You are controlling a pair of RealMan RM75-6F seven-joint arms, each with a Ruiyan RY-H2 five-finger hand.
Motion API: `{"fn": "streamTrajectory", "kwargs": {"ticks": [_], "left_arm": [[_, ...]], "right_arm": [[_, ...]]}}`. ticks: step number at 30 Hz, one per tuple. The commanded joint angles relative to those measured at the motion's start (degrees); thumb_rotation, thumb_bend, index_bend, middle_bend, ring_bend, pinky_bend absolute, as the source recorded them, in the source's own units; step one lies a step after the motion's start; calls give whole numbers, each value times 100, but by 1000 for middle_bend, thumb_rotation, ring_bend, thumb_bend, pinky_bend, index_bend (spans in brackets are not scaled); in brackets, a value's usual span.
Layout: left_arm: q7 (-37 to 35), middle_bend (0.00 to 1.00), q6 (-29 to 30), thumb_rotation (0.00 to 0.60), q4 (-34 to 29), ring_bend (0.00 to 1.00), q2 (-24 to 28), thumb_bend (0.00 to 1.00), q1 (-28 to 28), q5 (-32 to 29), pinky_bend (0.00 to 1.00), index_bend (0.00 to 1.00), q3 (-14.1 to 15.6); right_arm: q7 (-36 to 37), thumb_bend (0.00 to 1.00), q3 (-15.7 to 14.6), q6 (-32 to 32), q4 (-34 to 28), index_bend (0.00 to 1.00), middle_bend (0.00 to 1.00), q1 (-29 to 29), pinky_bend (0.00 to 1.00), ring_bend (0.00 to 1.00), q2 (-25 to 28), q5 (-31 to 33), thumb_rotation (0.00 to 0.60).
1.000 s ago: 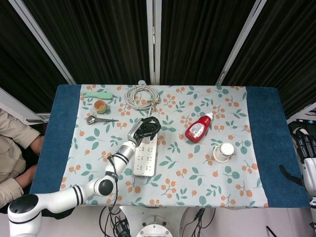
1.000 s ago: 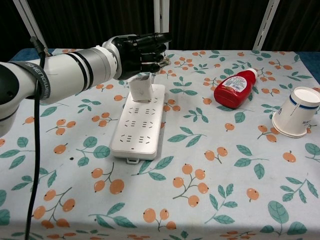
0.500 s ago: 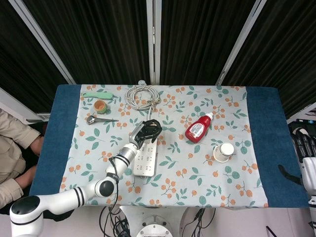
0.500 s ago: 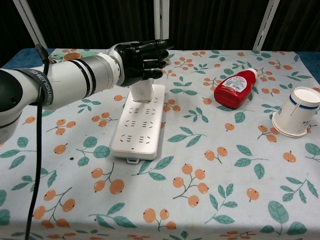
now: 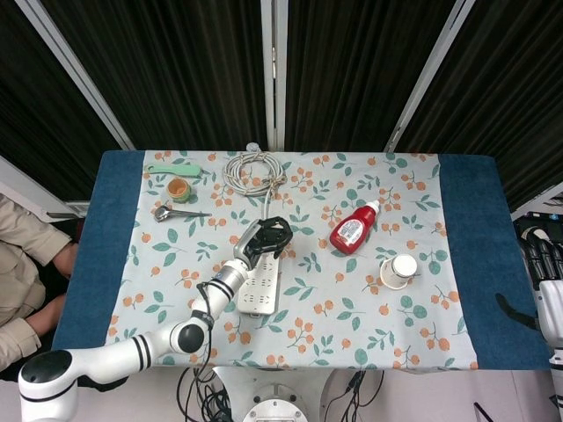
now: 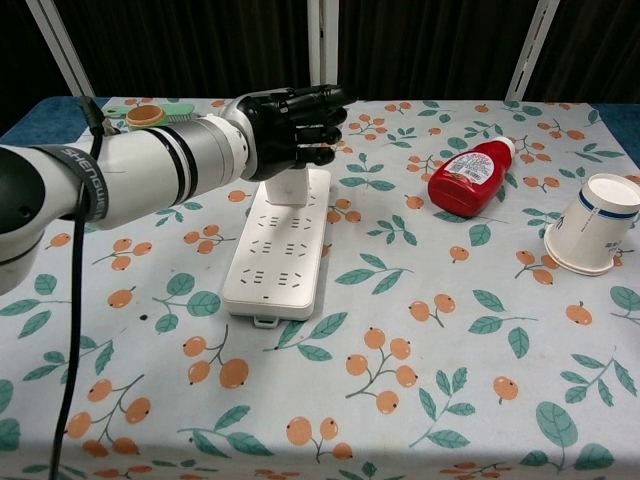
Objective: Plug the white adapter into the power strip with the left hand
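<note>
The white power strip [image 5: 258, 286] [image 6: 275, 260] lies lengthwise in the middle of the flowered tablecloth. The white adapter [image 6: 288, 190] stands upright on the strip's far end. Only its lower part shows in the chest view. My left hand [image 5: 264, 239] [image 6: 295, 125] is over the adapter's top with its dark fingers curled around it. In the head view the hand hides the adapter. Off the table's right edge, my right hand [image 5: 547, 281] holds nothing, its fingers apart.
A red sauce bottle [image 5: 352, 230] [image 6: 468, 178] lies right of the strip, and a paper cup [image 5: 398, 270] [image 6: 592, 238] stands upside down further right. At the far left are a coiled cable [image 5: 253, 169], a small jar [image 5: 178, 188], a green comb [image 5: 174, 170] and a metal tool [image 5: 176, 212]. A person [image 5: 22, 264] sits at the left.
My left hand has come down with the adapter and shifted a little nearer along the strip. The adapter now stands lower on the strip's far end. The right hand has not moved.
</note>
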Motion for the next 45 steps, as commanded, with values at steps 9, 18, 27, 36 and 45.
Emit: {"fn": "streamTrajectory", "kwargs": {"ticks": [9,18,27,36,45], "left_arm": [[31,792,-72,600,74,712,-33,415,-22,-3,799,723,-2],[53,791,-149,600,99,712,-40,415,-6,-16,799,723,23],[18,781,50,600,-199,703,102,416,84,203,791,721,-152],[406,672,678,600,-830,603,819,415,354,973,742,576,-173],[3001,491,2626,600,-429,390,1791,375,1108,2338,421,388,775]], "right_arm": [[14,159,-2,26,14,0,0,-18,0,0,0,0,600],[28,160,-2,31,17,0,0,-29,0,0,4,10,600],[26,159,-7,60,6,0,0,-40,0,0,12,-17,600],[11,159,-20,8,-6,0,0,-6,0,0,52,-66,600],[129,160,-53,-330,79,0,0,190,0,0,111,-128,600]]}}
